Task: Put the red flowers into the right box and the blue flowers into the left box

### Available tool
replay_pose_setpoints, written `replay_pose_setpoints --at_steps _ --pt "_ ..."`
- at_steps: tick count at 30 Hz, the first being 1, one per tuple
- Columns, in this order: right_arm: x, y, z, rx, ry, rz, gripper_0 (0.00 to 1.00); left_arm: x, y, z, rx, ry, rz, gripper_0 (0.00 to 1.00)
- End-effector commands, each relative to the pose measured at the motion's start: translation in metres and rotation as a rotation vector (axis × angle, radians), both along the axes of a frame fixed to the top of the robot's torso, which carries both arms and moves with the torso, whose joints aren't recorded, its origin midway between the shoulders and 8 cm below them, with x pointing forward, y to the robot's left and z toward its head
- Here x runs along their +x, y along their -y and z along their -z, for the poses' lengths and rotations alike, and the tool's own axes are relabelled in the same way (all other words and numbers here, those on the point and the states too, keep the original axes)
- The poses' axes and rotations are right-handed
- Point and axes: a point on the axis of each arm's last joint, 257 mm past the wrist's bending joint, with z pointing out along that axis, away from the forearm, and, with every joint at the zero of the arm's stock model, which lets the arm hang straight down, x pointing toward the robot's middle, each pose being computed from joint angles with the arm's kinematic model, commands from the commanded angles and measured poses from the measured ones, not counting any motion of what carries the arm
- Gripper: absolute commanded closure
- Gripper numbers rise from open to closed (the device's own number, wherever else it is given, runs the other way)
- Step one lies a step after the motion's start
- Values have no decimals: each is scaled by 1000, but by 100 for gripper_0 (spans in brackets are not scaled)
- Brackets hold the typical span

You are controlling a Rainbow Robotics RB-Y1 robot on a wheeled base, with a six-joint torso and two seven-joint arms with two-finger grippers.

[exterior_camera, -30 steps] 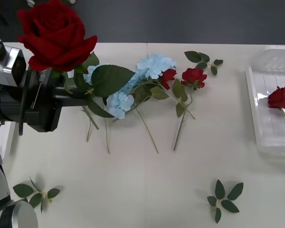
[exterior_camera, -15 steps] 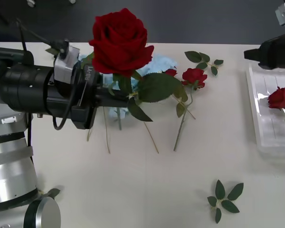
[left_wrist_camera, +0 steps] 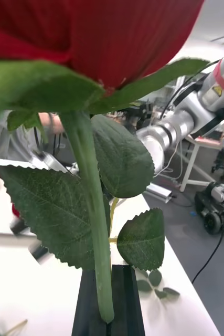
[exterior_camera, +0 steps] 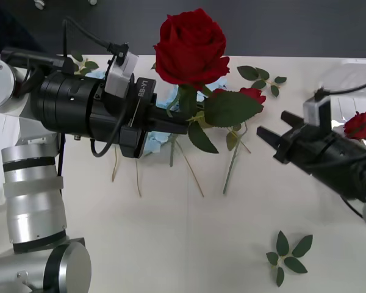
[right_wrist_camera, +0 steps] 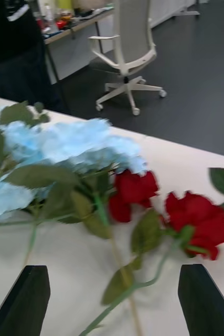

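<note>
Moved further right since a moment ago: left gripper (exterior_camera: 171, 122), black fingers (left_wrist_camera: 106, 302) pinching the thin green stem of a big deep-red rose (exterior_camera: 190, 46), up above the white table (exterior_camera: 171, 244). Also come in from the right: right gripper (exterior_camera: 269, 144), black fingers (right_wrist_camera: 25, 304) spread wide, near two small red roses (right_wrist_camera: 195, 220) lying beside pale blue flower clusters (right_wrist_camera: 70, 144). One more red rose (exterior_camera: 358, 125) lying in the white plastic tray (exterior_camera: 348, 79) at right.

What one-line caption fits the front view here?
Left gripper holds a red rose by its stem above the table while the open right gripper faces it; another rose lies in the right box.
</note>
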Motion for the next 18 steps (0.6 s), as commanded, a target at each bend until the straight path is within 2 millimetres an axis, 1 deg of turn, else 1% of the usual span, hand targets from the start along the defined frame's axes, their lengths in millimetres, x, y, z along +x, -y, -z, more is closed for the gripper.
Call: replay_pose_setpoints --at_steps 1,3,5,6,8,9,11,12,15,18 --pt "-25 -28 -2 -45 65 -99 28 -3 6 -21 -13 91 34 100" --pt "-33 -40 0 -44 73 -135 28 -4 8 -19 -8 91 37 100" --pt "-43 -60 0 -30 86 -184 28 -6 10 -20 -9 93 50 100" --pt "-46 -66 -2 -23 93 -197 28 -6 10 -20 -9 93 50 100" --pt "-54 -88 -7 15 112 -239 28 -8 11 -20 -8 93 55 100" --pt "-57 -94 -9 27 117 -248 28 -8 11 -20 -8 93 55 100" --pt "-64 -114 -18 70 145 -281 28 -8 11 -20 -8 93 55 100" --pt "-66 -119 -20 76 152 -289 28 -8 11 -20 -8 93 55 100" --pt "-73 -142 -28 96 178 -336 28 -8 11 -20 -8 93 55 100" --pt "-78 -156 -35 101 199 -368 28 -8 11 -20 -8 93 55 100"
